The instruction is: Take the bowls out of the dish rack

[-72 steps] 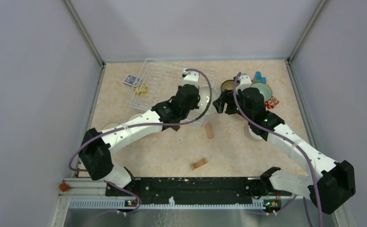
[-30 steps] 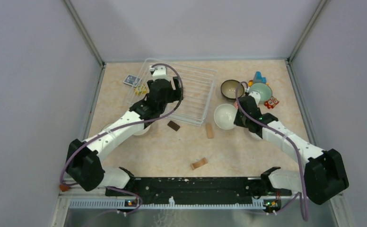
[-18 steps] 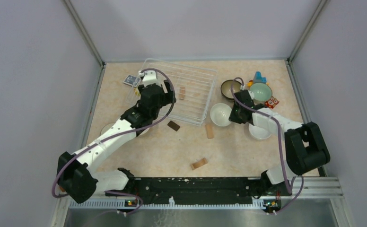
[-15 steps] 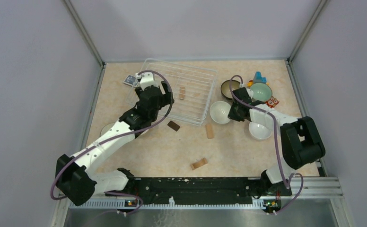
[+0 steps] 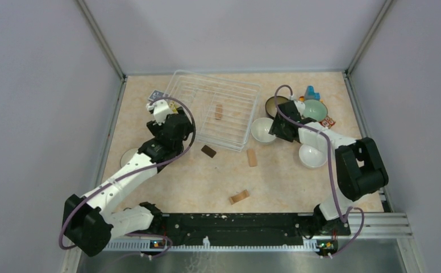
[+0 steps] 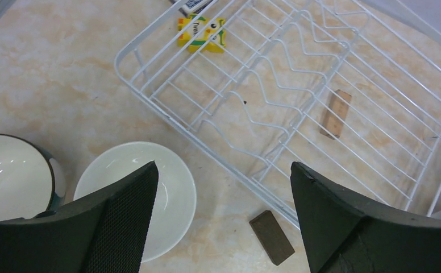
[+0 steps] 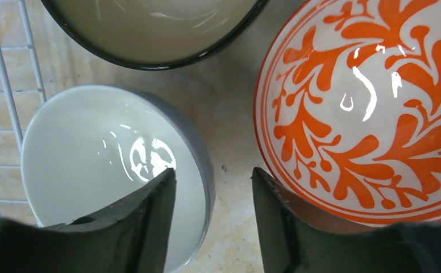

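1. Pale lilac walls (image 5: 235, 34) close in a marbled beige desk (image 5: 207, 182), and every bowl in view stands on that desk.
2. Ahead of the left fingers (image 5: 181, 129) and off to the left of the right fingers (image 5: 275, 129) lies the dish rack (image 5: 238, 111). No bowl shows in it; only a wooden block (image 5: 219, 111) and a small yellow packet show among its wires.
3. Over the last second or two the left arm has drawn back from above the rack's middle to its near left corner. Its fingers stand wide apart with nothing between them.
4. The right arm has brought a white bowl (image 5: 261, 129) in beside the rack's right edge and set it down. Its fingers, clamped shut a second ago, have just parted. One sits inside the bowl and one outside, and the rim runs between them with a gap on either side, so the bowl looks released.
5. Other bowls:
   - An orange-patterned bowl (image 7: 366, 102) sits just right of the right fingers.
   - A dark-rimmed bowl (image 5: 275, 105) lies just beyond them.
   - A pale green bowl (image 5: 315, 109) stands further right.
   - A second white bowl (image 5: 312, 156) sits behind them, nearer the arm's base.
   - Under the left fingers sit a cream bowl (image 6: 144, 199) and, left of it, a teal-sided bowl (image 6: 13, 176).
6. By the look of it, that release was the last unloading. What remains is to lift the right fingers straight up, since a sideways pull could catch the rim.
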Robot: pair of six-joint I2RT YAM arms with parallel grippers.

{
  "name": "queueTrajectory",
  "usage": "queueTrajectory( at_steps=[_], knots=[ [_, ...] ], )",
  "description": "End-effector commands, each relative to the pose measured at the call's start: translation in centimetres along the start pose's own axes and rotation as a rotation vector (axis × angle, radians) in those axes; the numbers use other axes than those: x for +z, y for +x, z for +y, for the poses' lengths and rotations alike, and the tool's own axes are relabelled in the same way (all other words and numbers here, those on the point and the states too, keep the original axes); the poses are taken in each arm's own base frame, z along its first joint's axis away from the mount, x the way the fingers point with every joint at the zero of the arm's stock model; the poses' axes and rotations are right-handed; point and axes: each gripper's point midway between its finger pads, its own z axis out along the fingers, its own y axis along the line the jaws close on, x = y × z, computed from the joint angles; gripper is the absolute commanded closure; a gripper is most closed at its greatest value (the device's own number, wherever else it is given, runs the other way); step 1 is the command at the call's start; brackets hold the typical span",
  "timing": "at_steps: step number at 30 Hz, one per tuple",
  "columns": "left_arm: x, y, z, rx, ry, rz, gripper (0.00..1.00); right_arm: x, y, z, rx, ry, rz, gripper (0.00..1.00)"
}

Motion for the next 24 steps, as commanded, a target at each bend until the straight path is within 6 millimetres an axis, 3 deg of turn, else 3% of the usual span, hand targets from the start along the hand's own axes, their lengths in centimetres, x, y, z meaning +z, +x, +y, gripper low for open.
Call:
queueTrajectory(
  at_steps=[1, 5, 10, 14, 20, 24],
  knots=[
    [0.5, 0.4, 1.8, -0.086, -0.071, -0.001, 0.09, -2.7, -4.6, 1.9, -0.003, -0.069, -0.147, 0.40],
    [1.3, 1.6, 3.8, -0.143, -0.173, 0.017, 0.16, -4.6, -6.0, 2.4, -0.048, -0.119, -0.202, 0.36],
    [1.7, 3.0, 6.2, -0.227, -0.299, 0.045, 0.49, -6.7, -6.9, 3.1, -0.067, -0.194, -0.249, 0.36],
    [2.2, 3.9, 7.3, -0.260, -0.360, 0.064, 0.68, -8.4, -7.6, 3.3, -0.052, -0.244, -0.307, 0.36],
    [4.4, 5.4, 6.6, -0.269, -0.340, 0.118, 0.78, -10.9, -8.5, 3.3, -0.038, -0.312, -0.398, 0.36],
    [6.1, 5.9, 4.5, -0.288, -0.268, 0.136, 0.81, -12.2, -8.7, 3.1, -0.046, -0.343, -0.442, 0.36]
  ],
)
